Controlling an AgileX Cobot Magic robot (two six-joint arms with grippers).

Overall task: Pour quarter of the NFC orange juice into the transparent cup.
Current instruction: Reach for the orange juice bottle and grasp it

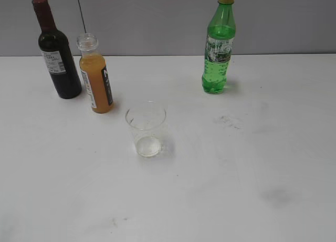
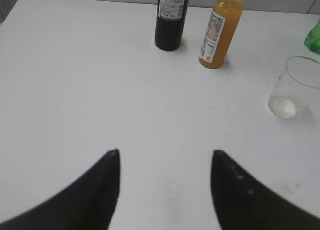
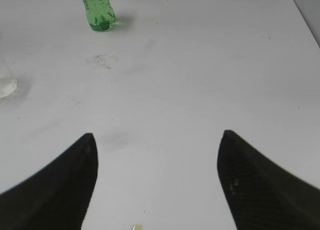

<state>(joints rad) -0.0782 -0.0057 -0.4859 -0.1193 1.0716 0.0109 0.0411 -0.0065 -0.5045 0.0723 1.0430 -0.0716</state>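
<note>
The NFC orange juice [image 1: 96, 79] stands upright and uncapped at the back left of the white table, next to the dark wine bottle. It also shows in the left wrist view [image 2: 220, 33]. The transparent cup [image 1: 146, 128] stands empty near the middle, in front and to the right of the juice, and at the right edge of the left wrist view [image 2: 295, 88]. My left gripper [image 2: 165, 152] is open and empty, well short of the bottles. My right gripper [image 3: 157, 135] is open and empty over bare table. Neither gripper shows in the exterior view.
A dark wine bottle [image 1: 56, 53] stands just left of the juice. A tall green bottle [image 1: 218, 48] with a yellow cap stands at the back right, also in the right wrist view [image 3: 98, 9]. Faint smudges mark the table right of the cup.
</note>
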